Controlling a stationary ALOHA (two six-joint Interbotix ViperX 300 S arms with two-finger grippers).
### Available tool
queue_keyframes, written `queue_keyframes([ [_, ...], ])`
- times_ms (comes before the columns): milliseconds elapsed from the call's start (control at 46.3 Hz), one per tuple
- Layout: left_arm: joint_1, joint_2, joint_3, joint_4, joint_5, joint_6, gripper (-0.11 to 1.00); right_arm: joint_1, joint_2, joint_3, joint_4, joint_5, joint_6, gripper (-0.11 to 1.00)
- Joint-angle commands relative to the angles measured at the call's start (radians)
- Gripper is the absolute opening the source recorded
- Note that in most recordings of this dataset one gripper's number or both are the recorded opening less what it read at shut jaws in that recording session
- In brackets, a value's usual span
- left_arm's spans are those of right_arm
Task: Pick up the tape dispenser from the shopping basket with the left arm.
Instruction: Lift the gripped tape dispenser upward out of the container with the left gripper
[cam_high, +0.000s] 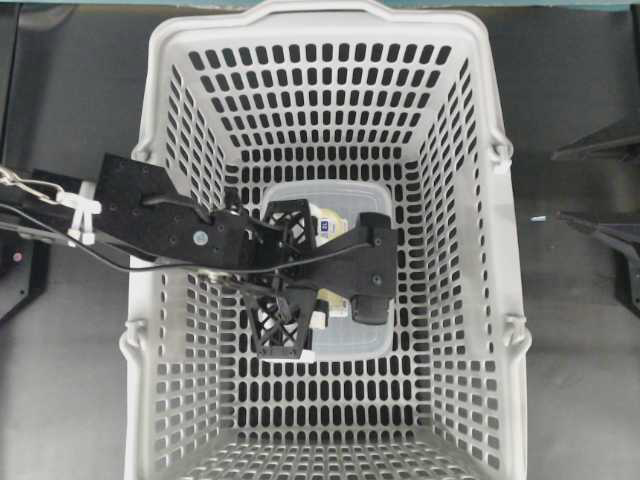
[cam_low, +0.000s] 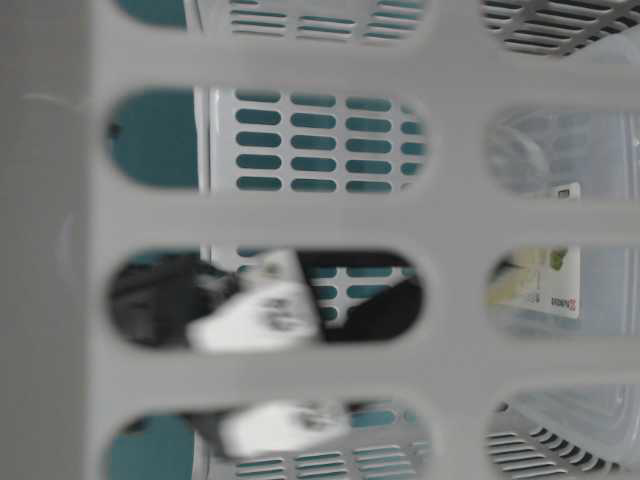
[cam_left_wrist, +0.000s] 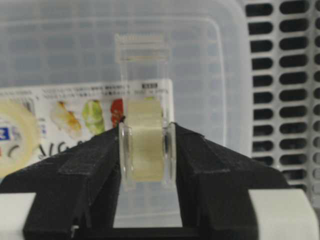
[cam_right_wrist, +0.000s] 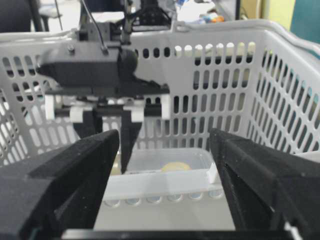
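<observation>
The tape dispenser (cam_left_wrist: 144, 120) is a clear plastic piece with a pale tape roll. A white printed card (cam_left_wrist: 75, 112) lies behind it on a translucent tray (cam_left_wrist: 200, 60). My left gripper (cam_left_wrist: 146, 160) is shut on it, one black pad on each side of the roll. From overhead, the left gripper (cam_high: 312, 270) reaches down into the light-grey slotted shopping basket (cam_high: 330, 90), and bits of the card (cam_high: 335, 225) show beside it. My right gripper (cam_right_wrist: 162, 165) is open and empty outside the basket, at the right edge of the overhead view (cam_high: 610, 185).
The translucent tray (cam_high: 375, 345) covers the middle of the basket floor. Basket walls (cam_right_wrist: 225, 75) rise close around the left gripper (cam_right_wrist: 112, 132). The table-level view looks through the basket wall (cam_low: 300, 220) at the card (cam_low: 535, 285).
</observation>
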Motion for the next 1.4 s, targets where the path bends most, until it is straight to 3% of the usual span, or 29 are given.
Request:
queue_keyframes([
  [0,0.005,-0.058,-0.098,0.002,0.08,0.012,0.28,-0.003,0.005,-0.005,0.003,-0.005,0.002,0.7],
  [216,0.014,-0.094,-0.339,0.003,0.354,0.014,0.28,-0.003,0.002,-0.003,0.003,-0.005,0.002,0.7],
  [411,0.015,-0.086,-0.48,0.003,0.476,0.014,0.28,-0.003,-0.002,-0.003,0.003,-0.005,0.002,0.7],
  [1383,0.014,-0.075,-0.48,0.003,0.483,0.012,0.28,-0.003,-0.005,0.002,0.003,-0.008,0.003,0.7],
])
